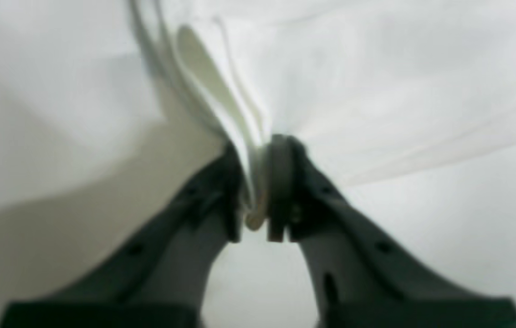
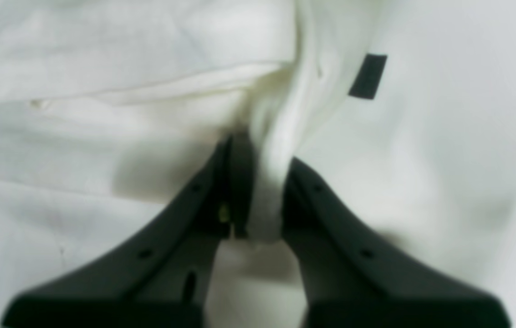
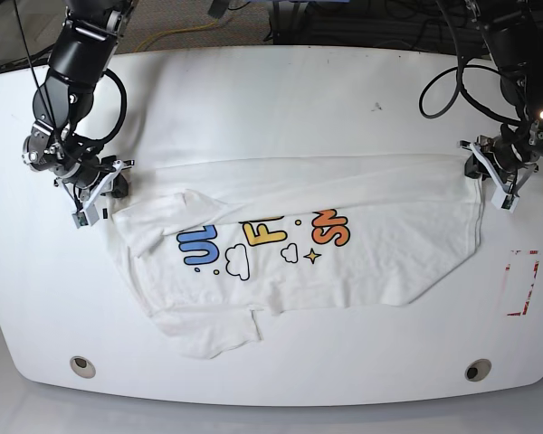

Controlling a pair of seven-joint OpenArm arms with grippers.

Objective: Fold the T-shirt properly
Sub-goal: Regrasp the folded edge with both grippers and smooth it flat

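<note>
The T-shirt (image 3: 344,280) lies in the middle of the frame in the base view, spread on the white table (image 3: 281,366). Its upper part is turned over into a long band, which runs from the left side to the right side and covers a part of the print (image 3: 267,233). Below this band there can be seen blue, yellow and orange letters, 2 small clouds and 1 star. At the lower left, a piece of the cloth sticks out toward the bottom of the frame.

The left gripper (image 1: 260,216) has its fingers clamped on a folded edge of the T-shirt, at the right end of the band. The right gripper (image 2: 264,218) has its fingers clamped on a gathered fold, at the left end of the band. In both wrist views the fingers cover a part of the cloth between them, so how many layers they pinch I cannot tell.

Around the T-shirt, the 2 arms come in from the upper left and the upper right of the base view, with black cables (image 3: 456,68) beside them. Red marks (image 3: 523,282) are on the table at the right, well apart from the cloth. Near the bottom corners are 2 round fittings (image 3: 82,367).
</note>
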